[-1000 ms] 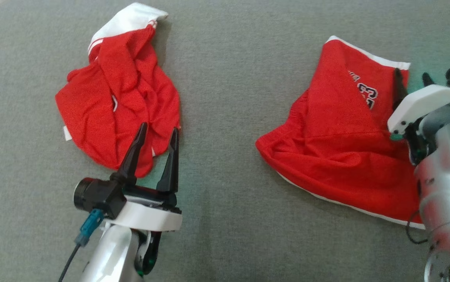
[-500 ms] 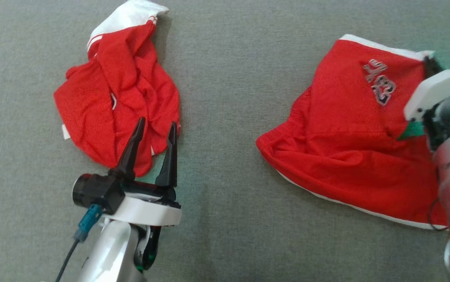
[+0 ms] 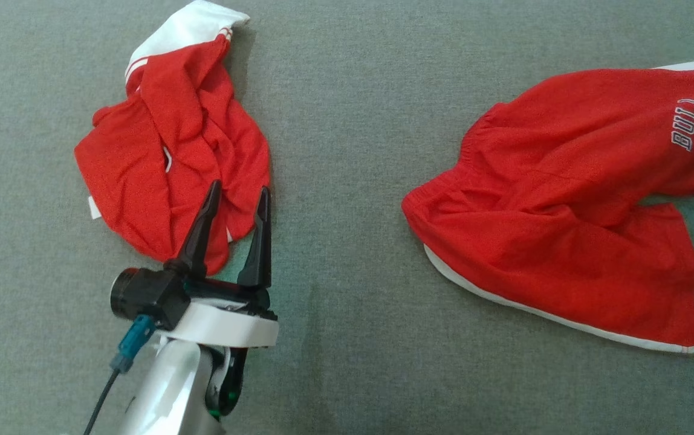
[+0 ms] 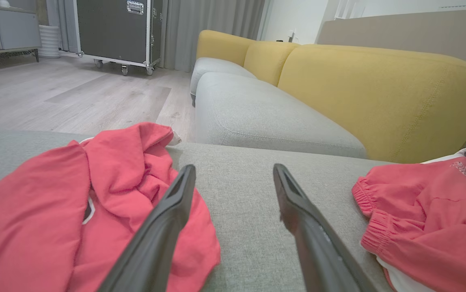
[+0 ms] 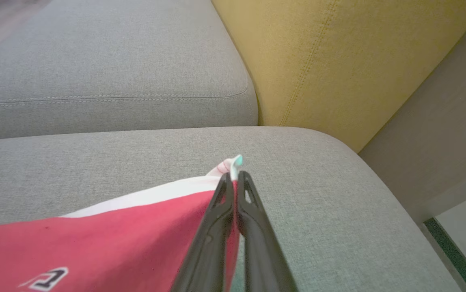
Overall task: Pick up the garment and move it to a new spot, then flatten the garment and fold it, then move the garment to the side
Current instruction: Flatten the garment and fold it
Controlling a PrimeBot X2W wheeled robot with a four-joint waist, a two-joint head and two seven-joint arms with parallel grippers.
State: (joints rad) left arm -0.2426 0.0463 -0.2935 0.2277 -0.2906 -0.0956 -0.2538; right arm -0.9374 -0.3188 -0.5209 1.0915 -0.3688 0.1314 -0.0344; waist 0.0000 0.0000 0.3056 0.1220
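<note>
Red basketball shorts (image 3: 558, 217) lie on the right half of the grey cushion (image 3: 347, 121). Since a second ago their printed leg has been drawn out rightward: the "BULLS 23" lettering now sits at the head view's right edge, and the silver forearm that covered them has left that view. The right gripper (image 5: 235, 178), open a second ago, is now pinched together on the white hem corner, holding it up near the cushion's rounded right edge. The elastic waistband is gathered, and a white stripe trims the near hem. A broad bare strip of woven cushion separates the shorts from a crumpled red garment (image 3: 165, 151) of mesh with a white band, on the left. The left gripper (image 3: 239, 188) is unchanged, its fingers apart over that garment's near edge and holding nothing. Beyond the cushion is a grey sofa seat (image 4: 257, 117) with a yellow backrest (image 5: 318, 52).
</note>
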